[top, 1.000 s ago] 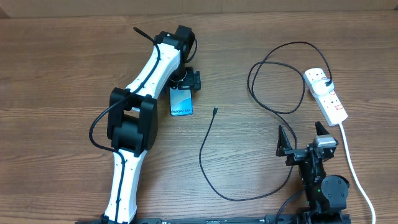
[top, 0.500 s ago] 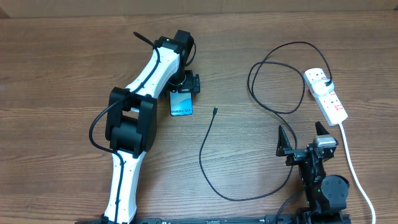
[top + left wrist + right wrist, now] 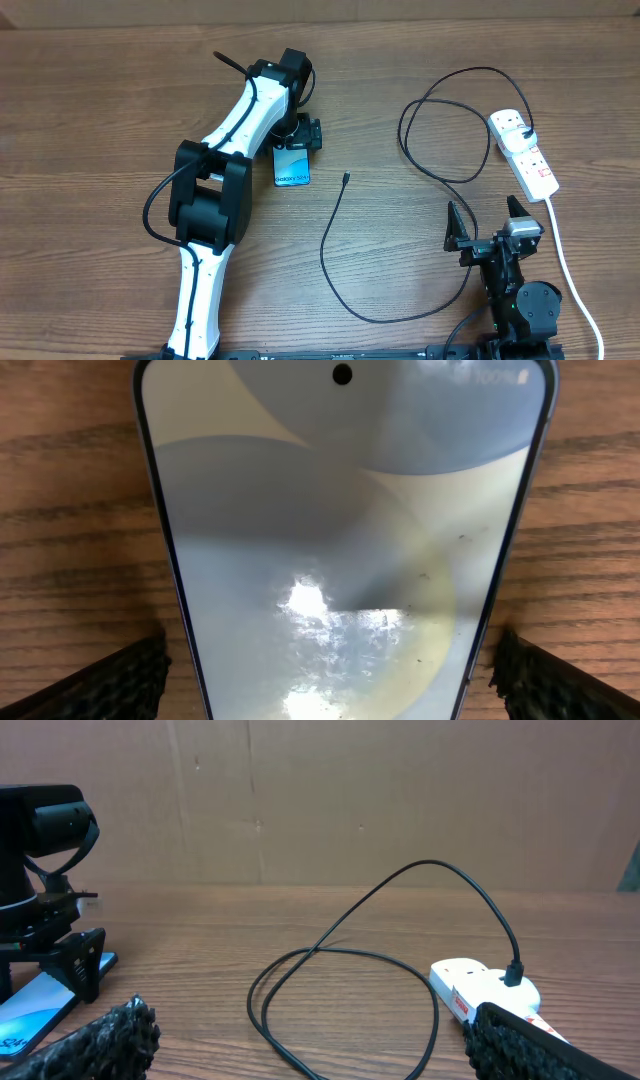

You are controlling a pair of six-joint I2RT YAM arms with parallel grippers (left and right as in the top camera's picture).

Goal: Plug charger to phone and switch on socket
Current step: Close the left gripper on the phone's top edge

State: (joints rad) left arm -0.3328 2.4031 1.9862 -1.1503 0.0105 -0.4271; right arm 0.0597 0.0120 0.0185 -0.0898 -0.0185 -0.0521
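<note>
The phone [image 3: 291,165] lies flat on the wooden table [image 3: 100,100], screen up and lit pale blue. Dark text runs along its near short edge; from overhead it looks like "Galaxy", but it is too small to be sure. The left wrist view shows a punch-hole lens and a faint "100%" at the top corner of the screen.

The left end effector [image 3: 300,138] sits over the phone's far end. Its fingers [image 3: 130,675] are parted on either side of the phone, with a sliver of table between each pad and the phone's edge.

The charger [image 3: 323,250] has its small tip loose on the table to the right of the phone. Its cable curls round to a white plug seated in the far outlet of the socket [image 3: 524,152]. Any printing on the socket's red patches is unreadable.

The right end effector [image 3: 487,222] stands spread wide and holds nothing, near the socket's white cord [image 3: 565,265].
</note>
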